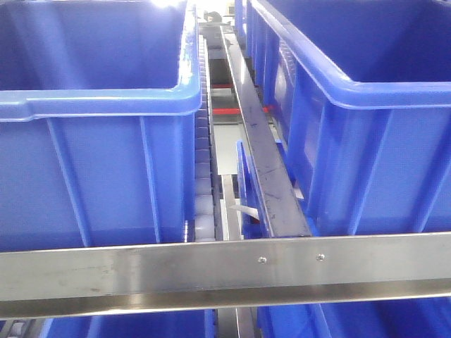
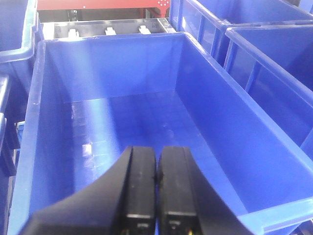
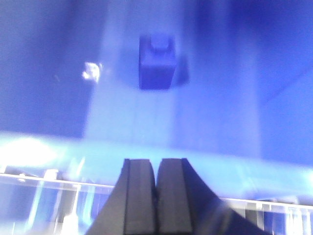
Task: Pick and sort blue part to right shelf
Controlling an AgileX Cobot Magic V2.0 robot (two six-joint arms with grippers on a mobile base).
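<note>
Pressing together with nothing between them: black fingers of the left gripper (image 2: 156,196), low in the left wrist view, above a big blue bin (image 2: 205,93) with a bare floor. Same for the right gripper (image 3: 156,196), fingers clenched on nothing. Past those, lying on the floor of another blurry bin (image 3: 274,58): a small dark blue part (image 3: 157,62), well apart from the fingers. From the front, closest, the right shelf's flat grey front rail (image 1: 141,271) with two screws (image 1: 262,260). Behind that, two tall blue bins (image 1: 91,176) with a roller track (image 1: 203,162) between.
</note>
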